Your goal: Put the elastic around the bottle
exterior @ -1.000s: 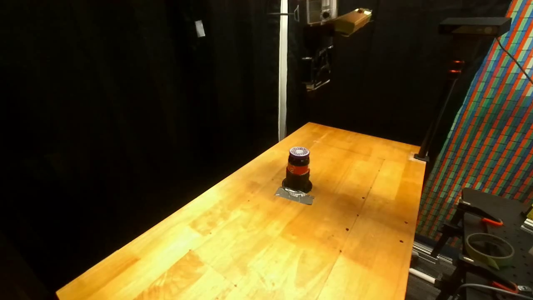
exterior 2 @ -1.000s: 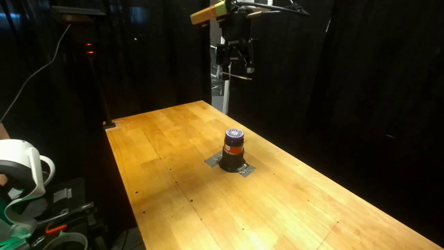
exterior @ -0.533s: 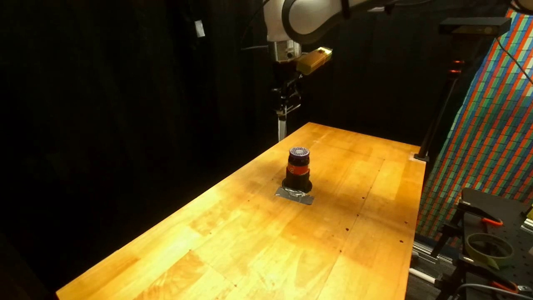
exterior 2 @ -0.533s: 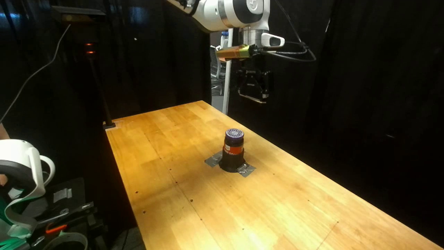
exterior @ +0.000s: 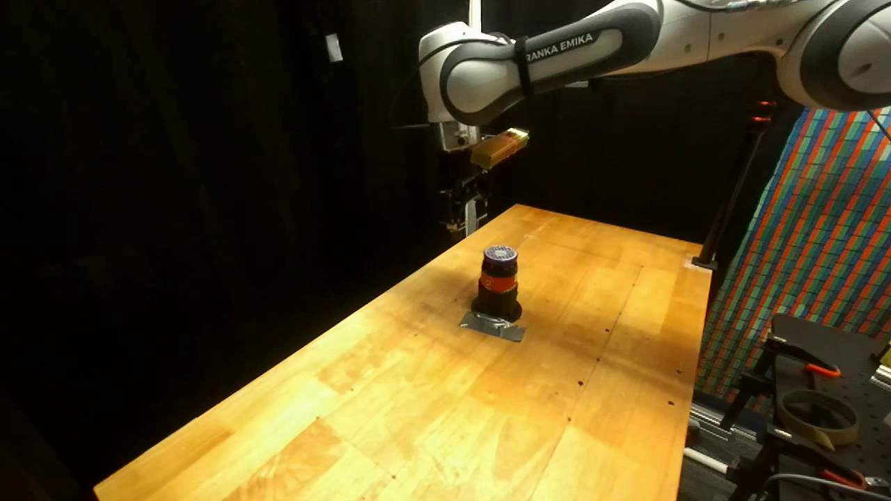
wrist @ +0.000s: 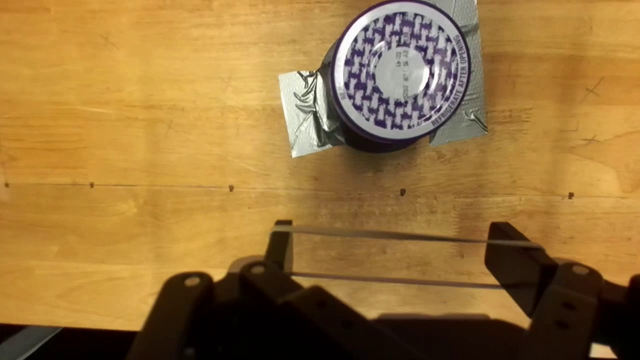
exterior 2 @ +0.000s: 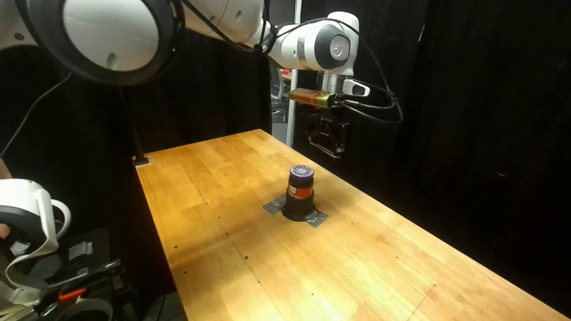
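The bottle is a short dark jar with an orange-red band and a patterned purple and white lid. It stands upright on the wooden table in both exterior views [exterior: 499, 283] [exterior 2: 300, 191]. In the wrist view its lid [wrist: 400, 75] shows at the top. My gripper [wrist: 398, 250] is open, with its fingers wide apart. A thin pale elastic [wrist: 380, 234] is stretched around both fingers as two near-parallel strands. In both exterior views the gripper [exterior: 465, 217] [exterior 2: 326, 143] hangs above the level of the lid, off to the side of the bottle and apart from it.
The bottle's dark base is held by grey tape [exterior: 491, 327] [exterior 2: 316, 218] on the wooden table [exterior: 445, 417]. A black post [exterior: 727, 188] stands at a table corner. A side cart with a tape roll [exterior: 820, 417] is beside the table. Black curtains hang around.
The arm has come down from high above and moved in over the table's side, nearer the bottle's height. The elastic stays stretched on the open fingers. The bottle has not moved.
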Robot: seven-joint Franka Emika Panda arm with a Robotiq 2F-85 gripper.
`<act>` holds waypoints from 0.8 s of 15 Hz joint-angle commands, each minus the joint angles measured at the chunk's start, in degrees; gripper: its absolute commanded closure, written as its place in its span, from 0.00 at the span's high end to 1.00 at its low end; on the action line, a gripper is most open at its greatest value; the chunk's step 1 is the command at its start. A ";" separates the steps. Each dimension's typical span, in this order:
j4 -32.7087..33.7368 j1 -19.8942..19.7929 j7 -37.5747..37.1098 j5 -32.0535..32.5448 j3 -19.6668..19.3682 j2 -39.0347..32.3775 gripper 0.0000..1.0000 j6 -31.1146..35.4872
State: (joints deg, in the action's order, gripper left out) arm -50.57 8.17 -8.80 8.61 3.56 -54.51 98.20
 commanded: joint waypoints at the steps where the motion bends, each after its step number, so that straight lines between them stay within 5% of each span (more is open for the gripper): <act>1: 11.08 0.12 1.41 -3.17 -0.84 -6.43 1.00 -5.81; 12: 11.47 -1.94 0.28 -4.45 0.90 -7.45 1.00 -10.92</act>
State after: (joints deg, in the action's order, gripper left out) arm -41.92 6.51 -8.69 5.22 3.81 -60.50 89.14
